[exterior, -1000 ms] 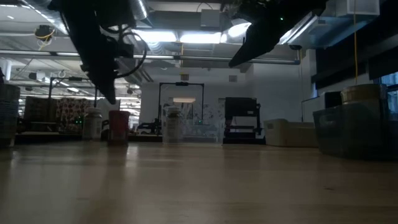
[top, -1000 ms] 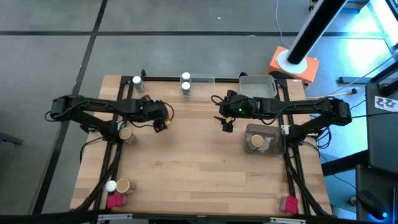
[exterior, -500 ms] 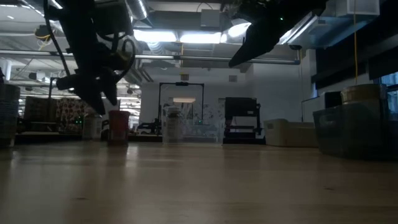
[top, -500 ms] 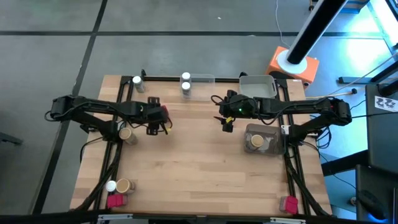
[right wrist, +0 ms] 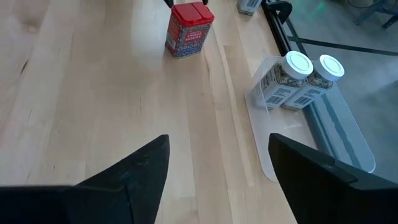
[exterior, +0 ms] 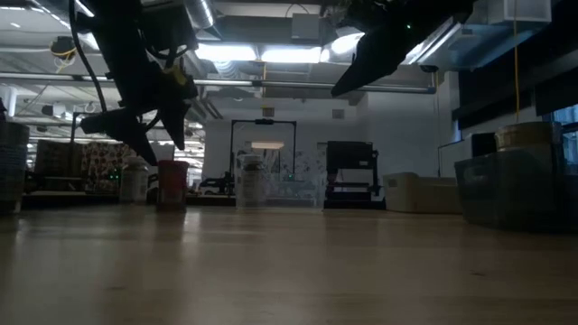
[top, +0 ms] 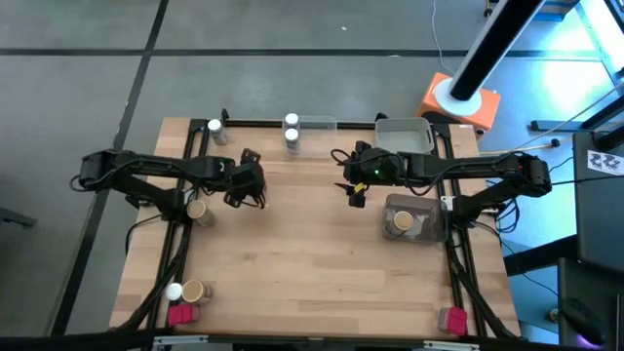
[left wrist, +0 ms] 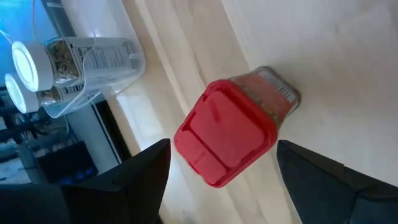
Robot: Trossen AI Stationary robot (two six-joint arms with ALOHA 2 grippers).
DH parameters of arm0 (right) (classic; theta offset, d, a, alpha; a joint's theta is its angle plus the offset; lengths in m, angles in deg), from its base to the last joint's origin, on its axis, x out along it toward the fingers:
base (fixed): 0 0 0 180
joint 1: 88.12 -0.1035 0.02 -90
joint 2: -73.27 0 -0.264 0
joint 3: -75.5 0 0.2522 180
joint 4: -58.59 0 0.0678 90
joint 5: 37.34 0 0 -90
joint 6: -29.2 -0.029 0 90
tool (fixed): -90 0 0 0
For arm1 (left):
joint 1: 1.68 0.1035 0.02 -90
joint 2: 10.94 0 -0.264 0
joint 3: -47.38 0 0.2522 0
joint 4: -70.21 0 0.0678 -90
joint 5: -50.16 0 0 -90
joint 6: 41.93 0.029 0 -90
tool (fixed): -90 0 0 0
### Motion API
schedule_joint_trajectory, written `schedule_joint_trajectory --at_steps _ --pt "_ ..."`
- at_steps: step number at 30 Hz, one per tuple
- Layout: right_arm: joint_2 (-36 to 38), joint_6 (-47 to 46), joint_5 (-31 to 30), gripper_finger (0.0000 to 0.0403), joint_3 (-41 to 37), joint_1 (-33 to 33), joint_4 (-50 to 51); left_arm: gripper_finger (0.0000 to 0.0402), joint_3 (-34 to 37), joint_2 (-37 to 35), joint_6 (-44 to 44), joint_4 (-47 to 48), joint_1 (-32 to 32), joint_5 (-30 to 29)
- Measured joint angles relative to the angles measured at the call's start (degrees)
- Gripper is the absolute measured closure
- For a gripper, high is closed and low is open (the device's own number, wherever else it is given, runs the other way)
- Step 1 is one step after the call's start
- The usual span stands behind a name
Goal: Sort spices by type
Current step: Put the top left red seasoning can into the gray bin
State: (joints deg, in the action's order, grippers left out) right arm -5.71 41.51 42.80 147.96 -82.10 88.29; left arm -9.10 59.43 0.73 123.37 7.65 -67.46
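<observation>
The left gripper (left wrist: 221, 180) hangs right over a red-lidded spice tin (left wrist: 233, 132), fingers spread wide with the tin framed between them but not touching it — nothing is pinched. In the high view that puts the left gripper (top: 246, 181) in the upper left-centre of the frame, over the wooden table (top: 312, 263). The tin stands upright on the wood, close to a clear tray (left wrist: 93, 74) holding two white-lidded jars (left wrist: 46, 62).

What could go wrong: the tin sits skewed to the fingers, so a straight closing might catch a corner and twist or tip it. A tipped tin could slide into the clear tray.

The right gripper (right wrist: 217, 162) waits open and empty, upper centre-right in the high view (top: 356, 190), looking across at the same tin (right wrist: 189, 29).

Hard to make out: from above the arm covers the tin completely, so its exact spot on the table is only a guess. The low view is dim and shows the tin (exterior: 172, 185) as a dark block. A tan cup jar (top: 198, 210) sits beside the left arm, another tan jar (top: 401, 222) in a grey tray (top: 429, 234), and pink packets (top: 180, 314) at the lower corners — labels unreadable.
</observation>
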Motion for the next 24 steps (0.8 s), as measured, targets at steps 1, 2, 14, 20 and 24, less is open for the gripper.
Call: schedule_joint_trajectory --at_steps 1,2,14,20,24 --pt "0.0 0.0 0.0 0.0128 -0.02 0.02 -0.02 0.0123 0.0 0.0 0.71 -0.06 0.44 0.0" --pt "0.0 0.0 0.0 0.0128 -0.02 0.0 -0.01 0.0123 0.0 0.0 1.42 -0.08 0.85 0.02" --pt "0.0 0.0 0.19 0.0128 -0.02 0.01 -1.51 0.0123 1.18 0.24 3.85 -5.73 5.74 5.7" --pt "0.0 0.0 0.2 0.0128 -0.02 0.0 -1.86 0.0123 1.18 0.35 1.19 -7.81 8.14 8.0" --pt "0.0 0.0 0.2 0.0128 -0.02 0.02 -2.47 0.0123 1.18 0.35 -2.24 -9.4 10.2 11.57"
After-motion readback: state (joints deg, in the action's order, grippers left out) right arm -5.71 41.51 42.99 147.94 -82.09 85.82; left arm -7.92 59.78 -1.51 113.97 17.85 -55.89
